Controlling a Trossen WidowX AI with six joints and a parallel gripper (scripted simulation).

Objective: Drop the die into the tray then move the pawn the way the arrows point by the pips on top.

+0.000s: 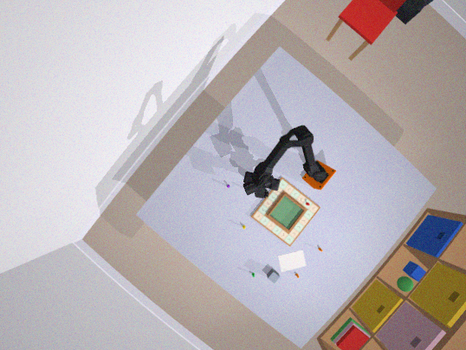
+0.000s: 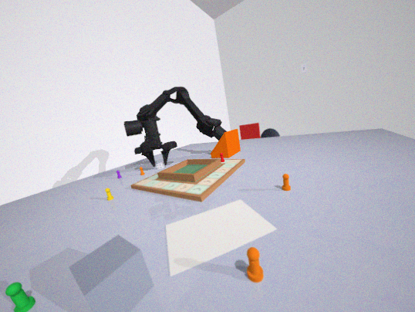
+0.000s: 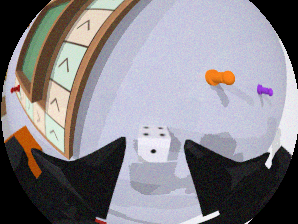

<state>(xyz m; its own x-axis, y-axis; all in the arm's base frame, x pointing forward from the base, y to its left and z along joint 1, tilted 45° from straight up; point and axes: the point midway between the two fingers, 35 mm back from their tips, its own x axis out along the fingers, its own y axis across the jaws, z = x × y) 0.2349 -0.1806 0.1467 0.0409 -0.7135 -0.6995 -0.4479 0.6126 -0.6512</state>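
Observation:
The white die (image 2: 160, 165) (image 3: 153, 145) lies on the table beside the board (image 1: 272, 228) (image 2: 166, 194) (image 3: 80, 37), with four pips on top in the wrist view. My gripper (image 2: 160, 164) (image 3: 156, 143) is open and low at the die, one finger on each side; gaps show on both sides in the wrist view. The arm hides the die in the top view. The brown-walled dice tray (image 2: 177, 178) (image 3: 40, 80) with a green floor is empty. The red pawn (image 1: 307, 203) (image 2: 222, 157) (image 3: 15, 89) stands on a square near the orange arm base.
An orange pawn (image 2: 142, 171) (image 3: 220, 77) and a purple pawn (image 1: 228, 185) (image 2: 119, 174) (image 3: 265, 90) stand near the gripper. A yellow pawn (image 1: 243, 226) (image 2: 109, 194), a green pawn (image 1: 253, 275), two more orange pawns, a white sheet (image 1: 292, 261) and a grey block (image 1: 272, 275) are farther off.

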